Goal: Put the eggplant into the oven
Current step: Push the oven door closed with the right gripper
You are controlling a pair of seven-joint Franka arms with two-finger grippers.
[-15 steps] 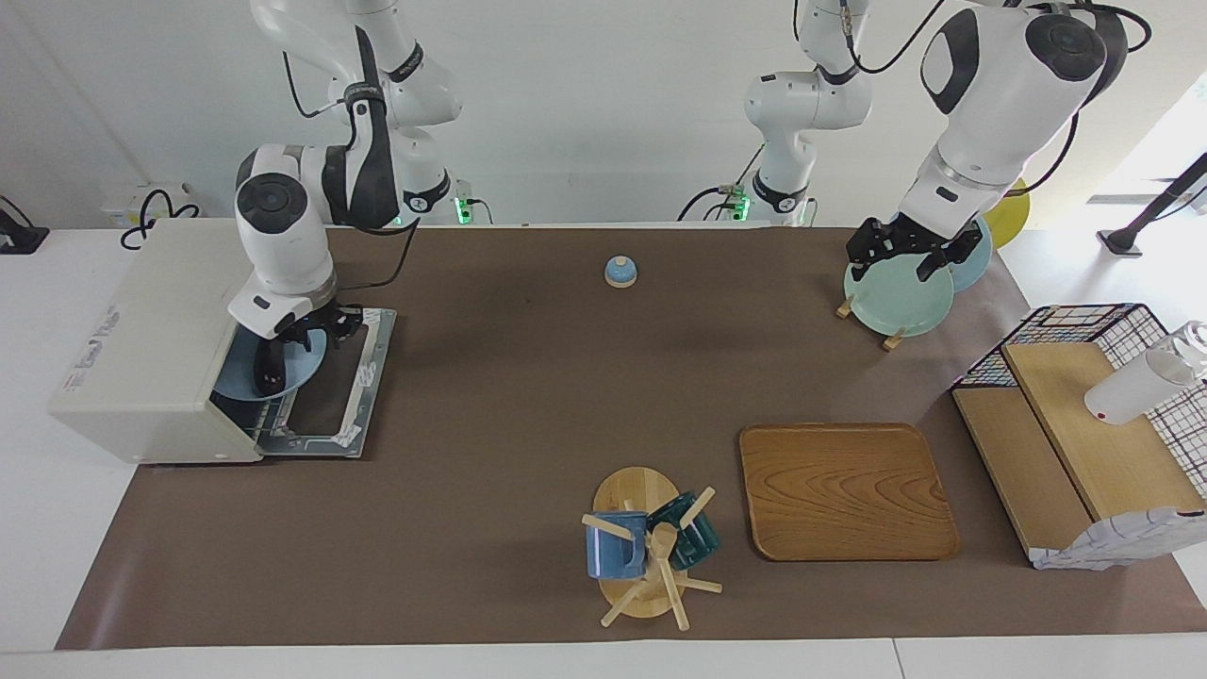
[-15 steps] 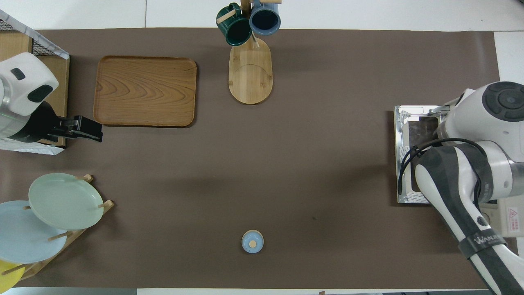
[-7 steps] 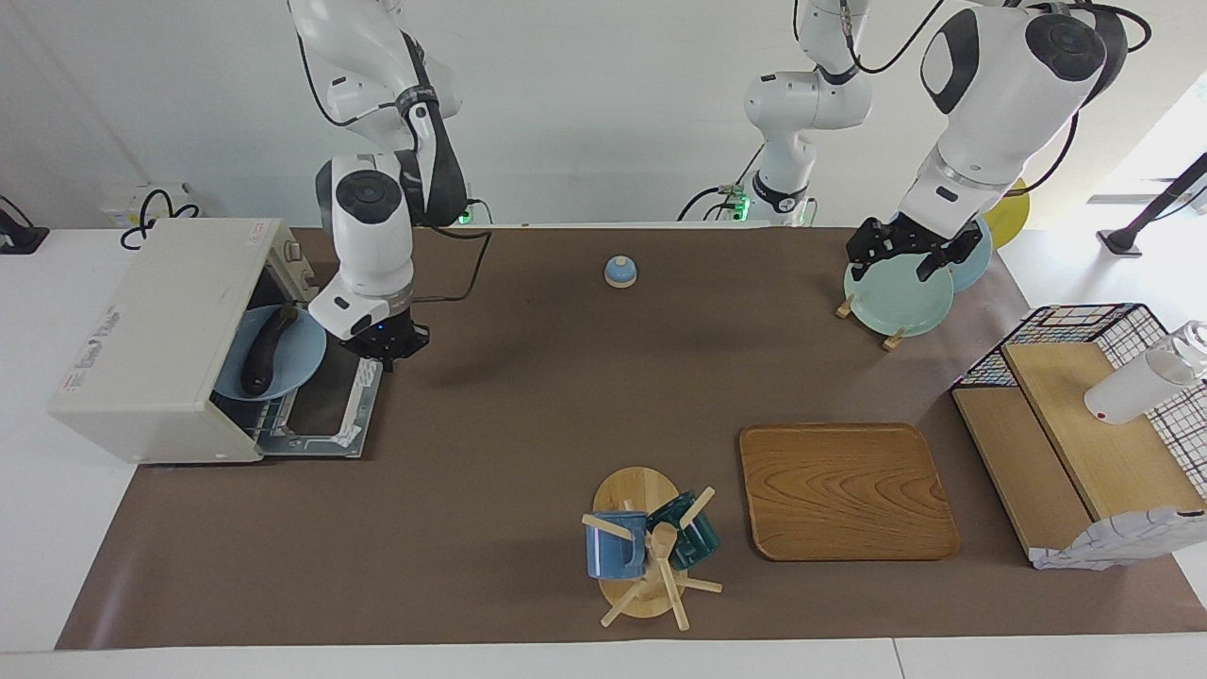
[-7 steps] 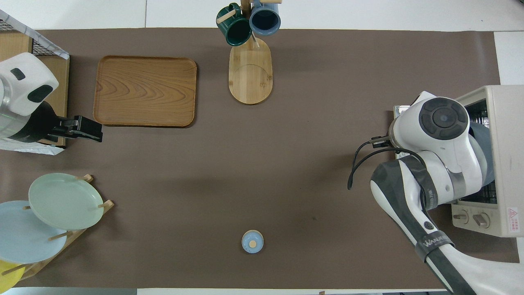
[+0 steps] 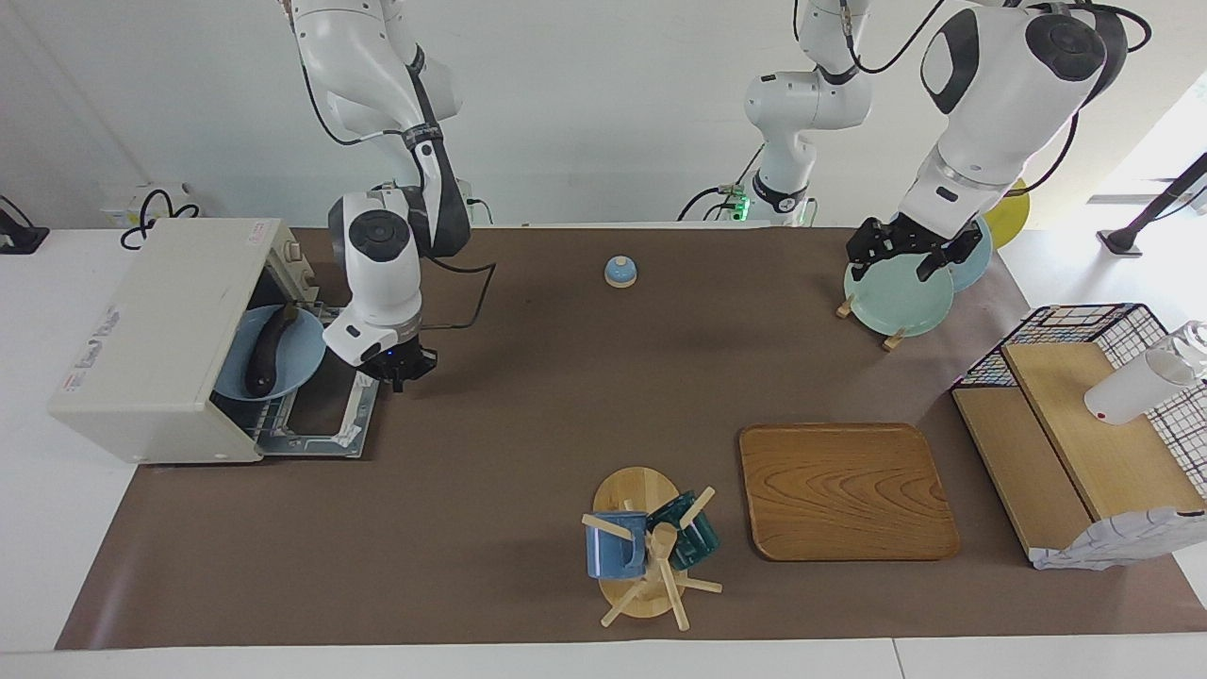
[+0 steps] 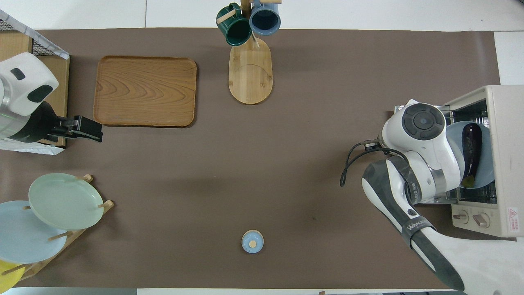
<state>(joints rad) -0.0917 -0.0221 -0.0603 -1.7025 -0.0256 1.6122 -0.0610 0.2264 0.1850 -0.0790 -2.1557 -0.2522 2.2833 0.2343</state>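
The dark purple eggplant (image 5: 269,351) (image 6: 470,147) lies on a light blue plate (image 5: 300,370) (image 6: 487,166). The plate sits on the wire rack inside the cream-white oven (image 5: 160,330) (image 6: 507,155), at the right arm's end of the table. The oven's door (image 5: 325,410) is folded down flat. My right gripper (image 5: 401,371) hangs just above the door's outer edge, shut and holding nothing; in the overhead view its own wrist hides it. My left gripper (image 5: 896,259) (image 6: 96,132) waits open over the plate rack's end of the table.
A small blue bell (image 5: 620,272) stands near the robots at mid-table. A mug tree (image 5: 651,552) and a wooden tray (image 5: 846,490) lie farther out. Toward the left arm's end are a plate rack (image 5: 896,297) and a wire shelf (image 5: 1084,424) with a white bottle (image 5: 1136,387).
The right gripper let go of the eggplant, pulled out of the oven and shut, now hanging over the door's edge. The eggplant stays on the plate. The left arm has not moved.
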